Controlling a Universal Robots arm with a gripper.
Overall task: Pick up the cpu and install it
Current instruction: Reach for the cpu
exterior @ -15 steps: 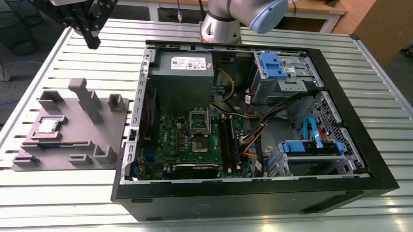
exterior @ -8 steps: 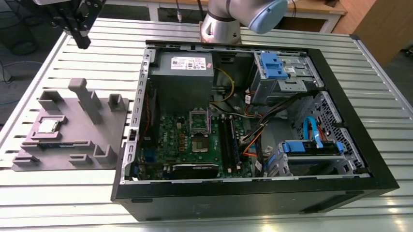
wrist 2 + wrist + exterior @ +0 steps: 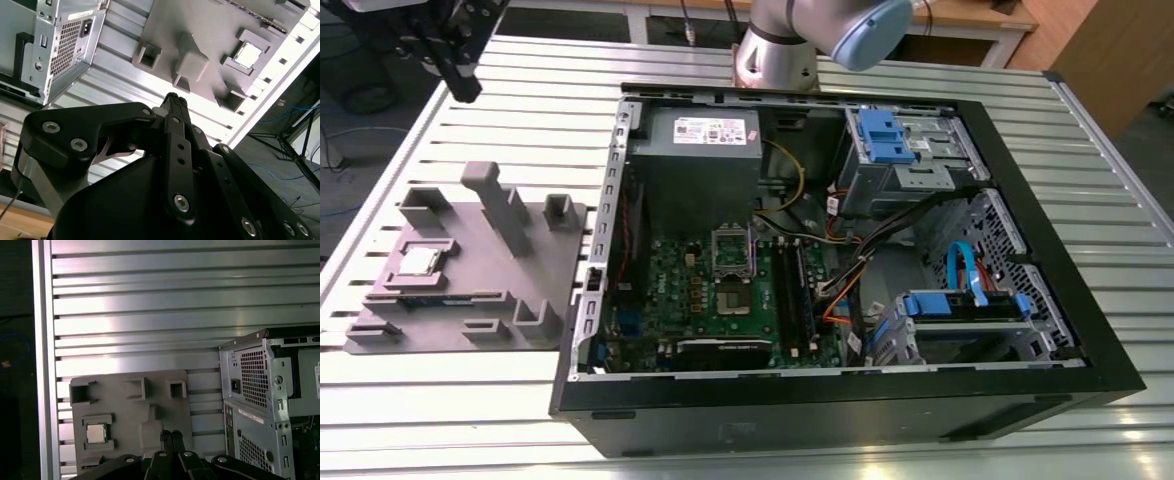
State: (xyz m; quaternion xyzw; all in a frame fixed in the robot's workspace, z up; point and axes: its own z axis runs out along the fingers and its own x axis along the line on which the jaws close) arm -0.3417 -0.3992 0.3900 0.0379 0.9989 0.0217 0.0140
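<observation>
The cpu (image 3: 96, 433) sits in a recess of the grey holder (image 3: 131, 412); the gripper (image 3: 170, 434) hangs above the table near it, jaws apparently pressed together, empty.

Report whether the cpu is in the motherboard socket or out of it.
Out. The cpu lies flat in a recess of the grey holder on the table, outside the computer case.

The arm (image 3: 782, 48) reaches toward the exterior view's left, carrying its black gripper (image 3: 464, 88) high and pointing downward; in both wrist views its jaws are pressed together, empty.
</observation>
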